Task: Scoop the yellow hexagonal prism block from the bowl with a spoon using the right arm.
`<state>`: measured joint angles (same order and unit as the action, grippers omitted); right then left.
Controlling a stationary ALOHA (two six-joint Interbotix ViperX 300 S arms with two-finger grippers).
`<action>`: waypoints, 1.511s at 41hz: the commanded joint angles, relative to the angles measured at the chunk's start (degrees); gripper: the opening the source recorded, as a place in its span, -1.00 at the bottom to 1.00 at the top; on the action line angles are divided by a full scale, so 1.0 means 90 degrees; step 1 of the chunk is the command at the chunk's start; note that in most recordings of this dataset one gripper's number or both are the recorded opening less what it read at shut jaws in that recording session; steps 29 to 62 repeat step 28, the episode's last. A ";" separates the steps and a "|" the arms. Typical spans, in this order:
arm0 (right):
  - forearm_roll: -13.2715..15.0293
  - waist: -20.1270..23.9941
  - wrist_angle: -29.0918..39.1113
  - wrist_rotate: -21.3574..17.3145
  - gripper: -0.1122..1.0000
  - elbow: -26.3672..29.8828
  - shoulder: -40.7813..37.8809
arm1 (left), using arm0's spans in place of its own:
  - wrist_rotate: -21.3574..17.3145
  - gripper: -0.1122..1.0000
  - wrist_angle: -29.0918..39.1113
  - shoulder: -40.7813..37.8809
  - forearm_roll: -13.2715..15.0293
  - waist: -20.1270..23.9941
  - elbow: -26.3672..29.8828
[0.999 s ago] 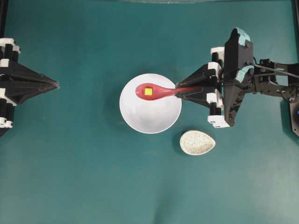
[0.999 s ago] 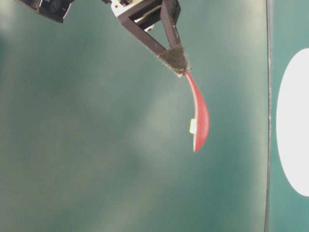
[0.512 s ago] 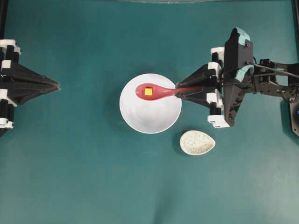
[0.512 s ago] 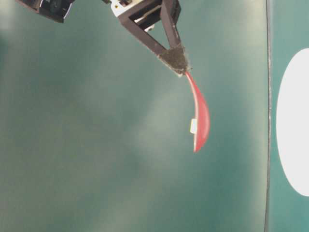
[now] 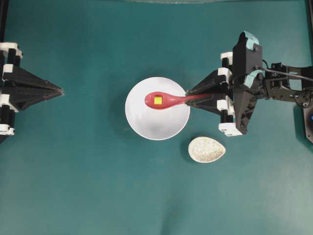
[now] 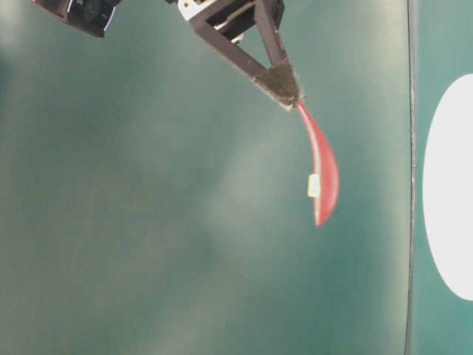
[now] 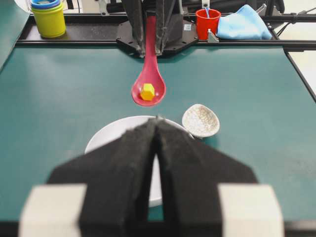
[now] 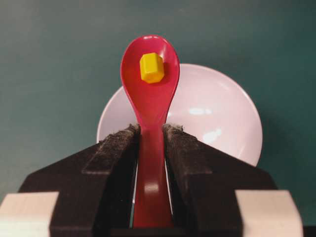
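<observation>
Yellow block in lifted spoon

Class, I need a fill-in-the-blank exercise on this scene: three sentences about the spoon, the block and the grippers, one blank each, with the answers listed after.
1. The yellow block lies in the scoop of the ____ spoon.
2. The spoon's handle is clamped in the ____ gripper.
3. The left gripper holds nothing and its jaws are ____.

Missing words: red; right; shut
</observation>
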<state>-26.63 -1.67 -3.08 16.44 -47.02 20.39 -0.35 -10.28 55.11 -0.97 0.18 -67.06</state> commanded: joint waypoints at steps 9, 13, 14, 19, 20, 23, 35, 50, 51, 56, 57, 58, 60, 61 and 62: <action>-0.0010 0.0000 -0.0078 -0.0010 -0.36 0.0176 0.0078 | 0.0000 -0.80 0.0068 -0.0059 -0.0010 0.0000 0.0059; -0.0010 0.0000 -0.0166 -0.0010 -0.36 0.0176 0.0088 | 0.0000 -0.80 0.0068 -0.0049 -0.0010 0.0000 0.0068; -0.0010 0.0000 -0.0166 -0.0010 -0.36 0.0176 0.0078 | 0.0000 -0.80 0.0068 -0.0049 -0.0010 0.0000 0.0068; 0.0000 0.0000 -0.0146 0.0000 -0.36 0.0176 0.0088 | 0.0000 -0.80 0.0029 -0.0049 -0.0010 0.0000 0.0068; -0.0010 0.0000 -0.0137 0.0000 -0.36 0.0176 0.0078 | 0.0000 -0.80 0.0029 -0.0049 -0.0010 0.0000 0.0068; 0.0000 0.0000 -0.0127 0.0010 -0.36 0.0156 0.0078 | 0.0000 -0.80 0.0029 -0.0059 -0.0010 0.0000 0.0068; 0.0020 0.0000 -0.0127 0.0049 -0.36 0.0146 0.0059 | -0.0010 -0.80 0.0029 -0.0059 -0.0010 0.0000 0.0068; 0.0020 0.0000 -0.0127 0.0049 -0.36 0.0146 0.0059 | -0.0010 -0.80 0.0029 -0.0059 -0.0010 0.0000 0.0068; 0.0020 0.0000 -0.0127 0.0049 -0.36 0.0146 0.0059 | -0.0010 -0.80 0.0029 -0.0059 -0.0010 0.0000 0.0068; 0.0020 0.0000 -0.0127 0.0049 -0.36 0.0146 0.0059 | -0.0010 -0.80 0.0029 -0.0059 -0.0010 0.0000 0.0068; 0.0020 0.0000 -0.0127 0.0049 -0.36 0.0146 0.0059 | -0.0010 -0.80 0.0029 -0.0059 -0.0010 0.0000 0.0068; 0.0020 0.0000 -0.0127 0.0049 -0.36 0.0146 0.0059 | -0.0010 -0.80 0.0029 -0.0059 -0.0010 0.0000 0.0068; 0.0020 0.0000 -0.0127 0.0049 -0.36 0.0146 0.0059 | -0.0010 -0.80 0.0029 -0.0059 -0.0010 0.0000 0.0068; 0.0020 0.0000 -0.0127 0.0049 -0.36 0.0146 0.0059 | -0.0010 -0.80 0.0029 -0.0059 -0.0010 0.0000 0.0068; 0.0020 0.0000 -0.0127 0.0049 -0.36 0.0146 0.0059 | -0.0010 -0.80 0.0029 -0.0059 -0.0010 0.0000 0.0068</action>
